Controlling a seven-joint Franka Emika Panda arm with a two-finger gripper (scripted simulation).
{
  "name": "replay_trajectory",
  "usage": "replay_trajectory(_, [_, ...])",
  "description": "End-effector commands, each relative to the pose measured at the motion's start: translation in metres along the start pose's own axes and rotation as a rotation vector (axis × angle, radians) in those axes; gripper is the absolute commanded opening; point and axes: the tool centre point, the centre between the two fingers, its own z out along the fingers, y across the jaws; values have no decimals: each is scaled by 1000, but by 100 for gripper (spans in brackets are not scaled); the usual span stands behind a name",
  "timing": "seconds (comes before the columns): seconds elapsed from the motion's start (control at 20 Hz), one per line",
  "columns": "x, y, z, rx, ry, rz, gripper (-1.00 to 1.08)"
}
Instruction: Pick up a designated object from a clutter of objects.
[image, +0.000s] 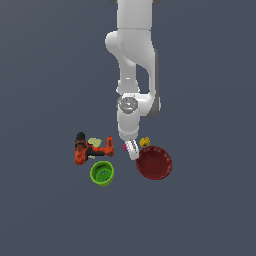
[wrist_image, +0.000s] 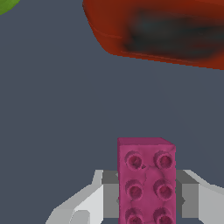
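Reaching down from the top of the exterior view, the arm (image: 132, 60) is seen ending among the clutter. To the exterior view's right lies the bowl (image: 154, 162); the drill (image: 91, 148) is on the left, with the cup (image: 102, 173) below it. The gripper (wrist_image: 146, 199) is closed against both sides of the brick (wrist_image: 146, 183), which stands studs-up between the fingers (wrist_image: 109, 197), between drill and bowl. A yellow piece (image: 145, 142) sits just beside the bowl.
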Motion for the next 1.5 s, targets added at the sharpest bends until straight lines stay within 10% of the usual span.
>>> replay_trajectory(0.0, [-4, 1, 3, -7, -3, -8, -100])
replay_trajectory(0.7, [16, 5, -33, 0, -1, 0, -100])
replay_trajectory(1.45, [80, 24, -162, -3, -2, -1, -100])
